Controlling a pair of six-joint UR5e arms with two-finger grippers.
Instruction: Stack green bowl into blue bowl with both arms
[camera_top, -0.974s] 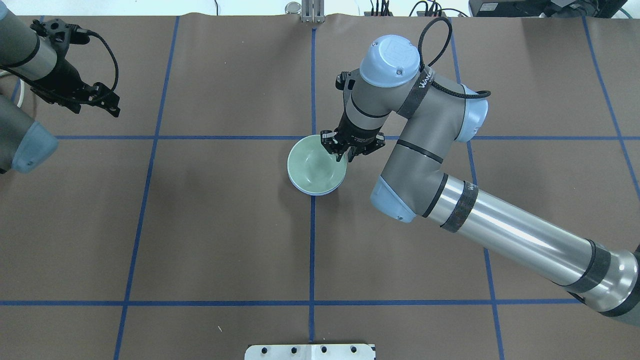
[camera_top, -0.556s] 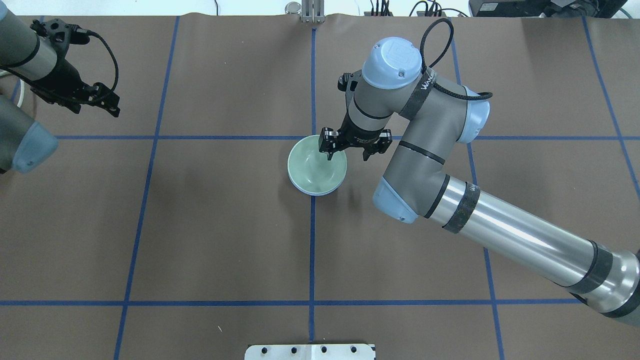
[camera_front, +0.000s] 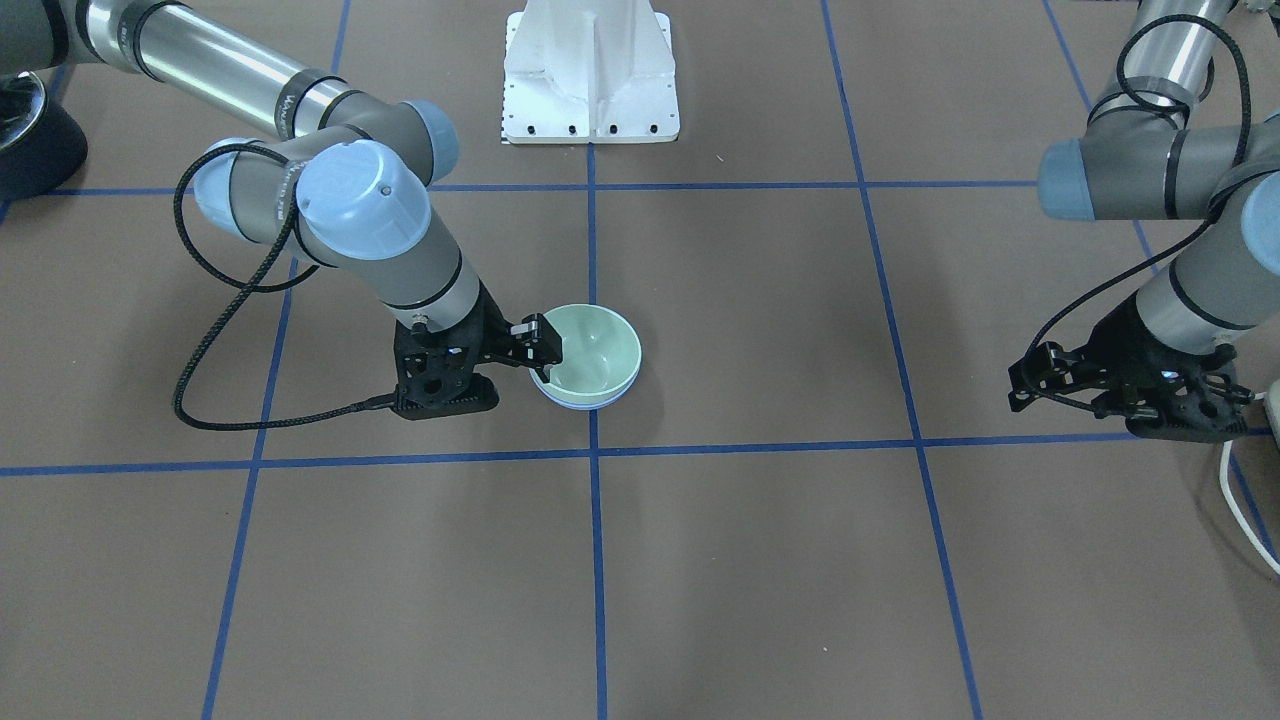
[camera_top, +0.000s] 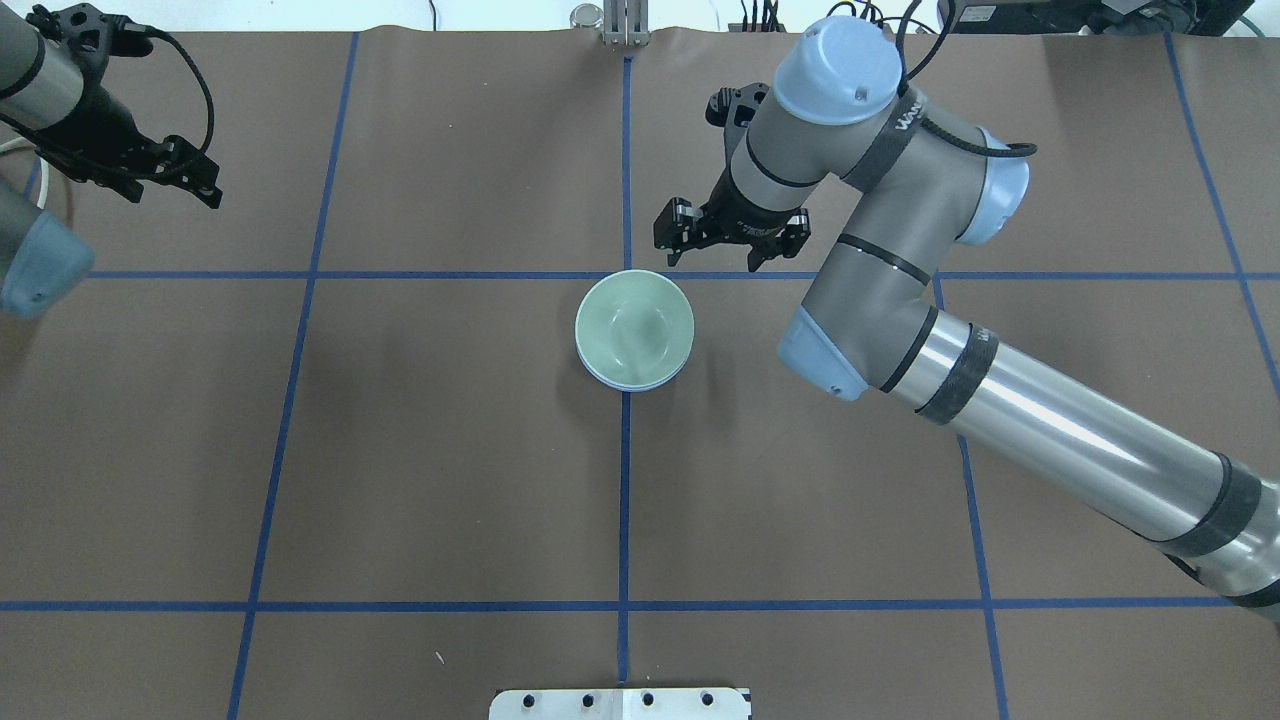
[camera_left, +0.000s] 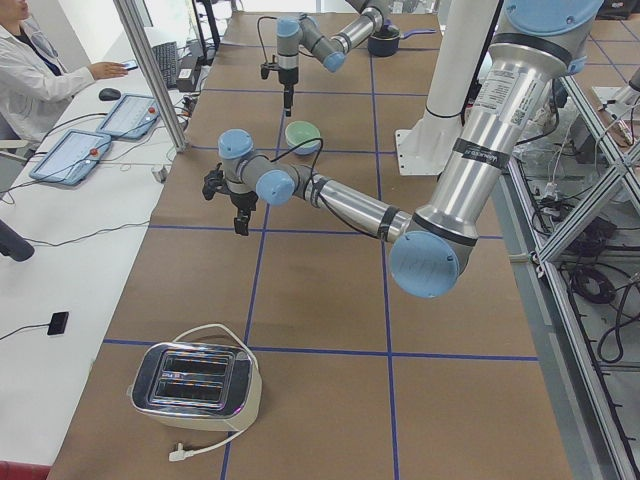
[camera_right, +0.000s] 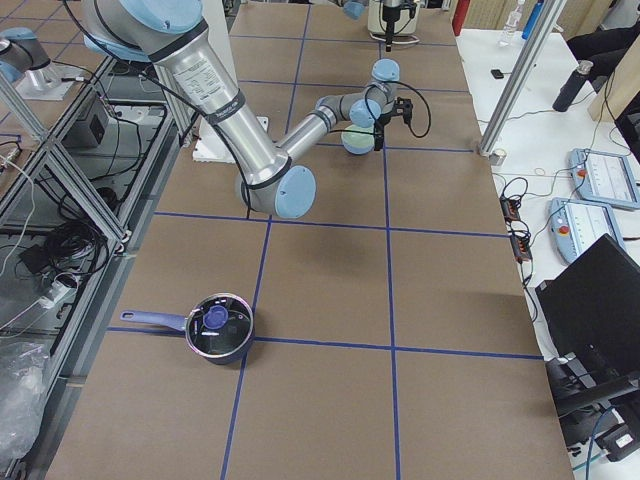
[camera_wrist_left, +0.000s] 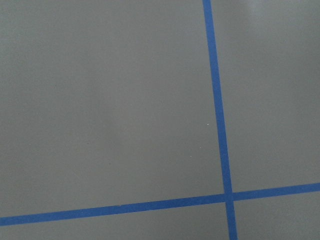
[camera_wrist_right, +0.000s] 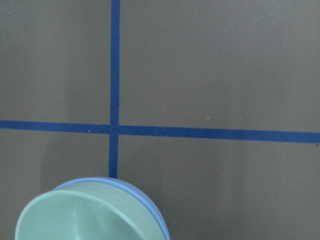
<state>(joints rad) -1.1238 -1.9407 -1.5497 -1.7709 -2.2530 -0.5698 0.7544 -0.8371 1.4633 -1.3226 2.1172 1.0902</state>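
Pale mint-green plastic bowl (camera_top: 634, 326) nested inside periwinkle-blue plastic bowl (camera_top: 628, 383) at table (camera_top: 400, 450) centre. Right end effector (camera_top: 730, 243) released, hovering just beyond. Left end effector (camera_top: 160, 172) far left, open. No legible writing.

My bench (camera_top: 450, 450): brown mat, blue tape grid (camera_top: 624, 500). White mounting post (camera_front: 590, 70) at my base. White side desk (camera_left: 60, 200) with tablets (camera_left: 70, 155), seated operator (camera_left: 35, 70). Aluminium frame racks (camera_right: 60, 170), cables beneath.

The brown table (camera_top: 420, 450), marked with blue tape lines (camera_top: 624, 500), carries the blue bowl (camera_top: 634, 384) just beside the right gripper (camera_top: 728, 240), a toaster (camera_left: 195, 385) and a pot (camera_right: 218, 327).
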